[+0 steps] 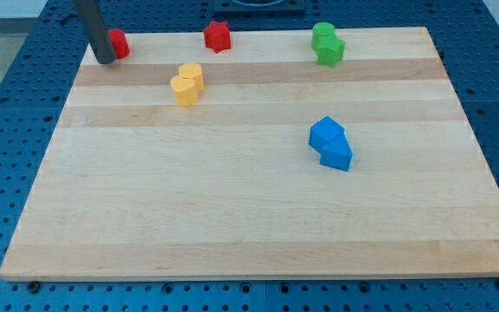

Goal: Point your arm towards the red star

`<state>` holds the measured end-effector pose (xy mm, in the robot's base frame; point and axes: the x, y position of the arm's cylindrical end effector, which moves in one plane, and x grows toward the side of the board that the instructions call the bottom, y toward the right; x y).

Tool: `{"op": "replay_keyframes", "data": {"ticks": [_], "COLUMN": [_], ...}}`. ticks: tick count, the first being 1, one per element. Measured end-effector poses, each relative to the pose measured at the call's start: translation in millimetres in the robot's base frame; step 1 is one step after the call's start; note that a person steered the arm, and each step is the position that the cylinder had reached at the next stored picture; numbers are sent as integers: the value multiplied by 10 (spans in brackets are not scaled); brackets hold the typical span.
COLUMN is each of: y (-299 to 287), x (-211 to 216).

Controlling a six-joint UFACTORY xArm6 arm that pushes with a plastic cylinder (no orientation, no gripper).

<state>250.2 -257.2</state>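
Red star (218,36) sits at the far edge of the wooden board (249,217), left of centre, standing alone with open wood around it. Our tip (105,61) rests at the far left corner, touching or just beside a red block (118,43) whose shape the rod partly hides. We carry no fingers, only the rod. Yellow blocks (186,84) lie nearer, between the two but off our line; green blocks (327,45) and blue blocks (331,144) sit well to the right.
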Motion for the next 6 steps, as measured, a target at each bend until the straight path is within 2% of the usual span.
{"op": "replay_keyframes", "data": {"ticks": [1, 2, 3, 6], "y": [0, 304, 843, 1022], "x": [-13, 270, 293, -272]}}
